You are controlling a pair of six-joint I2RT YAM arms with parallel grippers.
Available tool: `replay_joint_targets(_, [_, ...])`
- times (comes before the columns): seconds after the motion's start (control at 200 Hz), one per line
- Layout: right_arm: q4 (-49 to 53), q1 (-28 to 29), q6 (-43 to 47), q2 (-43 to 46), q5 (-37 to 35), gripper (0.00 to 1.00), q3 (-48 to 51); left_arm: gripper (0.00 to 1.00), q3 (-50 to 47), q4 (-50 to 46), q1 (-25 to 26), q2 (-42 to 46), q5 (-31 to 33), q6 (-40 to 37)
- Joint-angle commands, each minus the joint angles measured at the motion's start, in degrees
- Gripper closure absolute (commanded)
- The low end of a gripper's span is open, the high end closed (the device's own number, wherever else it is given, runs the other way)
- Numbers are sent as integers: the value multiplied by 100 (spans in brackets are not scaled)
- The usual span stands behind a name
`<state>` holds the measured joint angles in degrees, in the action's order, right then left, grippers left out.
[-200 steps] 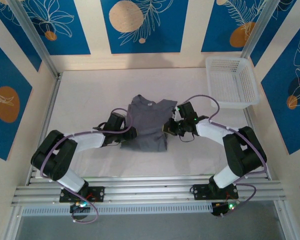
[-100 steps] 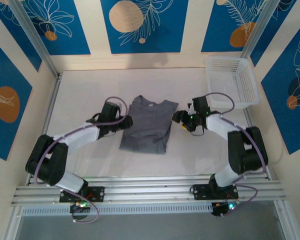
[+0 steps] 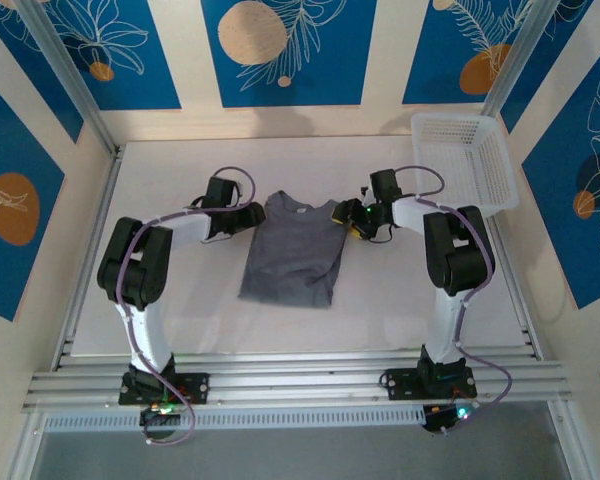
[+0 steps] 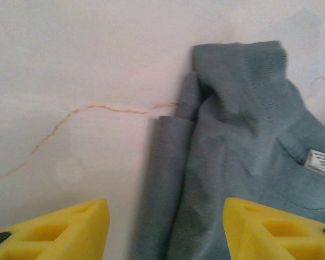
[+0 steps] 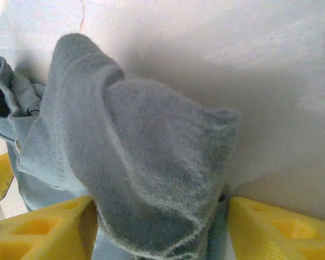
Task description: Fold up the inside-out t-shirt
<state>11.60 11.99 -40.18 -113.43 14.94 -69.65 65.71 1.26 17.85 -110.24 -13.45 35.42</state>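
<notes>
T-shirt (image 3: 292, 255) lay at mid surface (image 3: 180, 300), sides folded in to a narrow strip, collar at far end. Rt-side shoulder cloth bunched up, not flat. Rt tool (image 5: 157, 227): jaws wide apart, bunch loose btwn them, nothing pinched. Lt tool (image 4: 165, 227) at lt-side shoulder, jaws apart, empty. Risk: pinching bunch alone wd lift one layer, drag fold open; uneven pull wd skew strip.

We see a white table (image 3: 160, 300), a slate-grey t-shirt (image 3: 292, 255) lying flat at its middle, folded narrow, a white plastic basket (image 3: 465, 165) at the far right corner, well apart.
</notes>
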Motion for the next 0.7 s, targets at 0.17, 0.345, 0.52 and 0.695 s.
replay_joint_targets(0.17, [215,133,201,-420,-8,35,-118,42,552,32,-72,-321,-553,-7])
replay_joint_targets(0.345, [218,167,290,-457,159,74,-233,40,1141,-365,-124,-744,-669,-194])
replay_joint_targets(0.52, [316,163,409,-315,105,94,-245,38,1681,-834,-144,-1184,-583,-526])
replay_joint_targets(0.695, [343,166,444,-273,148,94,-252,38,1936,-1105,-149,-1440,-592,-711])
